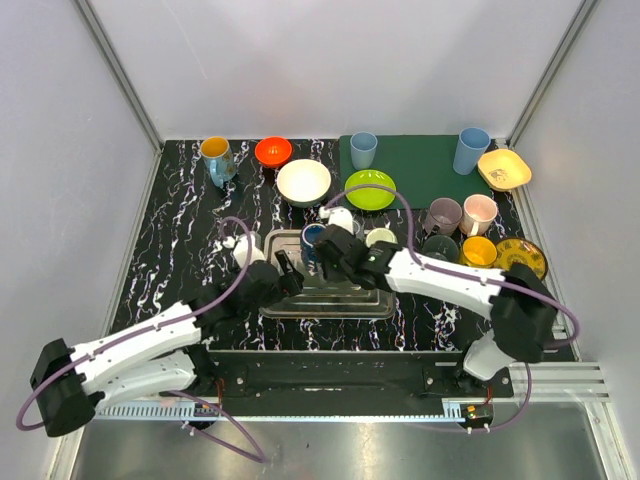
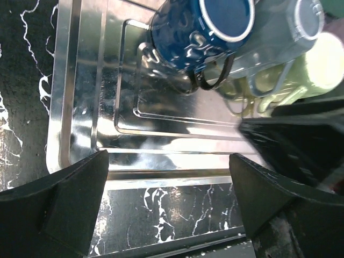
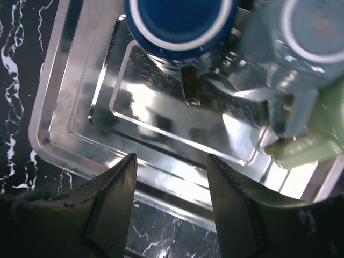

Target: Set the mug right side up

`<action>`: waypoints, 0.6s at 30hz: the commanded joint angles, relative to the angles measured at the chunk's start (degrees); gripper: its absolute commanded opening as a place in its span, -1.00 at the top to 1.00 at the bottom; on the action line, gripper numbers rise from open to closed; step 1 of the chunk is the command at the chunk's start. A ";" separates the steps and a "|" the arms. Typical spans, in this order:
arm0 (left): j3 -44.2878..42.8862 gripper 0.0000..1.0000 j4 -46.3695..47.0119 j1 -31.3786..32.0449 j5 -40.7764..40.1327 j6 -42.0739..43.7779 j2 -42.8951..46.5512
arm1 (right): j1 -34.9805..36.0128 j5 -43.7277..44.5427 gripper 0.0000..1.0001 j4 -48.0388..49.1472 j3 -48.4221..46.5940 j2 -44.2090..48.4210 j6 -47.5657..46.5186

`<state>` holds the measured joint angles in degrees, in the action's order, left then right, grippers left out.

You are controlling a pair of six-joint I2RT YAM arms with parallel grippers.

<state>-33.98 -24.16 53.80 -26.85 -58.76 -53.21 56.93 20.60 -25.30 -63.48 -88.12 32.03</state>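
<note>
Orange bowl [image 1: 273, 151], white bowl [image 1: 303, 182], lime bowl [image 1: 370, 190], tall blue cup [image 1: 471, 150] on dark green mat [image 1: 420, 168]

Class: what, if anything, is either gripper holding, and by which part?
Nothing is held. The left gripper and right gripper are open above the metal tray, nothing between their fingers; the blue mug lies beyond them.

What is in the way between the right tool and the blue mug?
Nothing visible. Only bare tray lies between the open right tool and the blue mug. A grey mug stands close beside it.
</note>
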 commanded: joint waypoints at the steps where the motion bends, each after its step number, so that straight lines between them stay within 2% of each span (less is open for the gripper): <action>1: 1.80 -0.93 -2.55 -0.28 -2.15 -1.97 7.32 | 0.47 -2.23 -0.23 4.20 -5.33 -6.88 -8.56; 8: 6.03 -0.93 -5.36 -0.28 -3.03 -3.02 20.06 | 0.38 3.65 -0.32 5.52 -9.90 -15.32 -11.72; 18: 5.59 -0.93 -8.09 -0.36 -3.21 -2.41 20.69 | -1.20 7.17 -0.37 7.54 -11.75 -17.79 -19.19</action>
<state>-28.16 -32.16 53.74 -28.73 -61.34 -31.68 57.10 24.40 -20.64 -72.49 -105.93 17.08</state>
